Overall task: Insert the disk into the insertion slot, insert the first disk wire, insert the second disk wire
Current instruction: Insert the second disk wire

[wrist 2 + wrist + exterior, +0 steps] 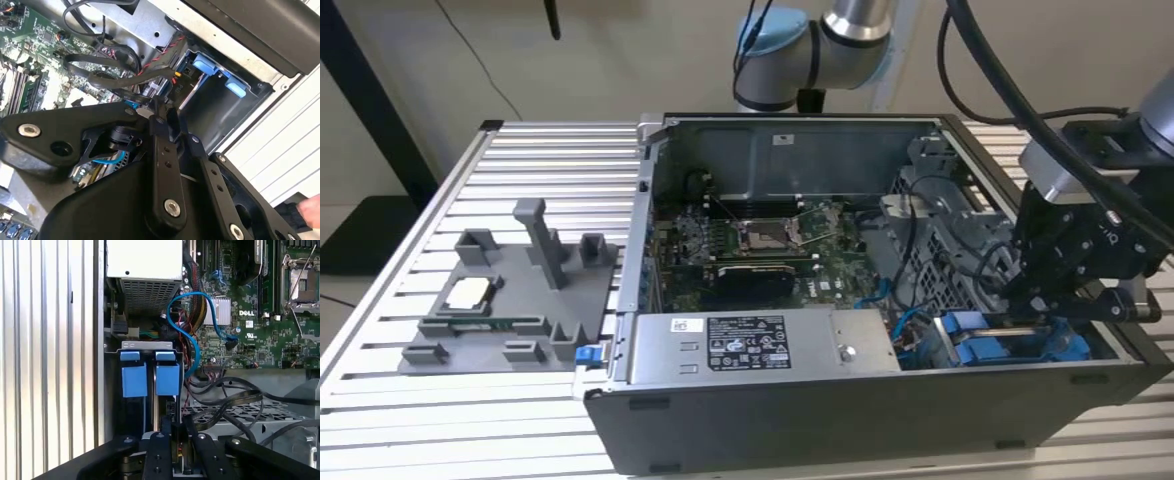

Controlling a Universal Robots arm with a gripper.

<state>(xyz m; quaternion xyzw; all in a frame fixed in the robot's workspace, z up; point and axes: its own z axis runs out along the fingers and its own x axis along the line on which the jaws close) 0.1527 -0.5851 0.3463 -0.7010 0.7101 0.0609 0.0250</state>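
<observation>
Looking into the open computer case (854, 420) on the slatted table (534, 160), I take the grey power-supply box (747, 345) along its near wall as my marker. Just past that box's end, toward the exterior view's right, the arm's black gripper (1023, 322) is lowered into the corner of the case. The insertion slot (146, 345) lies there too, a dark metal bay with two blue tabs (134, 380) side by side, close against the box's vented end. Whether the disk sits inside the bay, I cannot tell.

In the first wrist view the gripper (181, 432) hangs at the end of the bay farthest from the box, in line with one of the tabs. Its fingers (172, 426) are drawn close together with only a thin gap between them. A speck of orange shows in that gap, but I cannot tell whether they pinch anything. The second wrist view shows the same narrow tips (159, 112) among black cables (100, 65), with the blue tabs (205, 65) just beyond.

A blue cable (192, 340) loops from beside the box toward the green motherboard (754, 240), which lies behind the box. Just outside the case, close to the box's other end, on the exterior view's left, a grey fixture tray (480, 330) rests on the table.
</observation>
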